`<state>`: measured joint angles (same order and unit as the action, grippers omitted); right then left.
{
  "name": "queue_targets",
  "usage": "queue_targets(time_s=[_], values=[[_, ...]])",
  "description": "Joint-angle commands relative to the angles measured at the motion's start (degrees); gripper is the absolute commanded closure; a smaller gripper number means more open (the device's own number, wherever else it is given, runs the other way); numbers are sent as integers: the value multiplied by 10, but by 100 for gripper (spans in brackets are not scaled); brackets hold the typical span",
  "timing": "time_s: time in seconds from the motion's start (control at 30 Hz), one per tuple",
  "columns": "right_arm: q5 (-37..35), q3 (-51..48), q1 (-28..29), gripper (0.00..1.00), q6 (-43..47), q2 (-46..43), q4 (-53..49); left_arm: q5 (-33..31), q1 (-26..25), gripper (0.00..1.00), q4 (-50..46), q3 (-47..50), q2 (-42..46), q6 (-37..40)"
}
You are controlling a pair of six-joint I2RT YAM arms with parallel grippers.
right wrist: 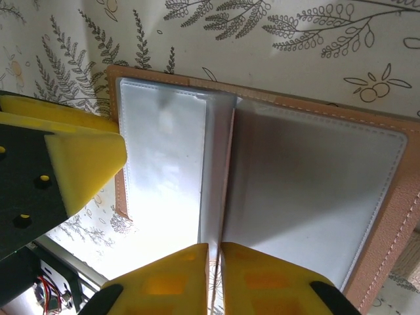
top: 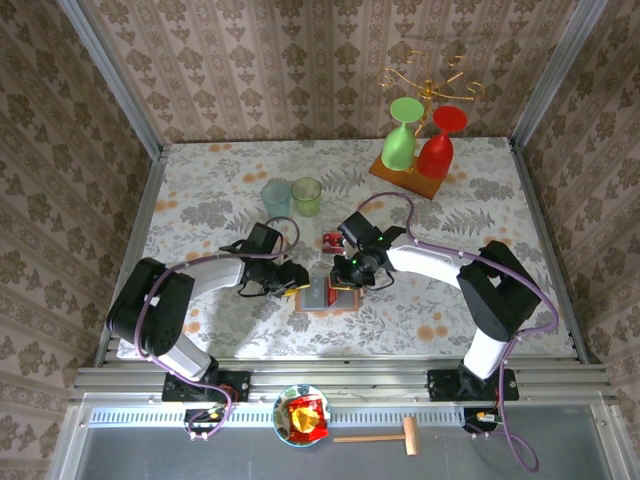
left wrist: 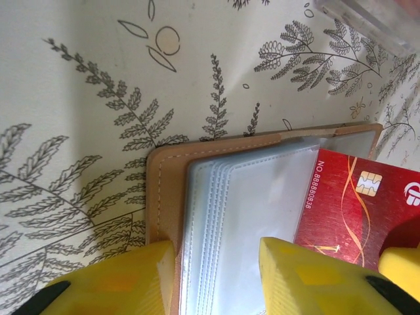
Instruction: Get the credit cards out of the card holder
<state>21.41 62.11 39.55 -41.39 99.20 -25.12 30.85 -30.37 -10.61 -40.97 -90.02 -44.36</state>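
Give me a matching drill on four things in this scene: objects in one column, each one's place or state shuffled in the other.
1 holder
2 green goblet
3 packet
4 mallet

a in the bowl
b upside down
c lying open
d lying right of the bowl

Pairs: 1-c, 2-b, 3-a, 4-d

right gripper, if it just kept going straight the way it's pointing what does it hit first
The right gripper would first meet the upright red card at the fold of the card holder, seemingly right at its tips, though depth is unclear.
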Motion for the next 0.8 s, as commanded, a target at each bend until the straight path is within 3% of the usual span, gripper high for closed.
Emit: queue_targets(time_s=[0.0, 0.43, 0.77], values=[[-3, 8, 3, 89, -12, 3, -15, 10, 0, 61, 5, -2, -8, 0], [-33, 14, -5, 93, 53, -52, -71, 19, -6, 61, 32, 1, -7, -24], [-62, 98, -15, 97, 327, -33, -198, 2, 9, 61, 7, -5, 31, -10]])
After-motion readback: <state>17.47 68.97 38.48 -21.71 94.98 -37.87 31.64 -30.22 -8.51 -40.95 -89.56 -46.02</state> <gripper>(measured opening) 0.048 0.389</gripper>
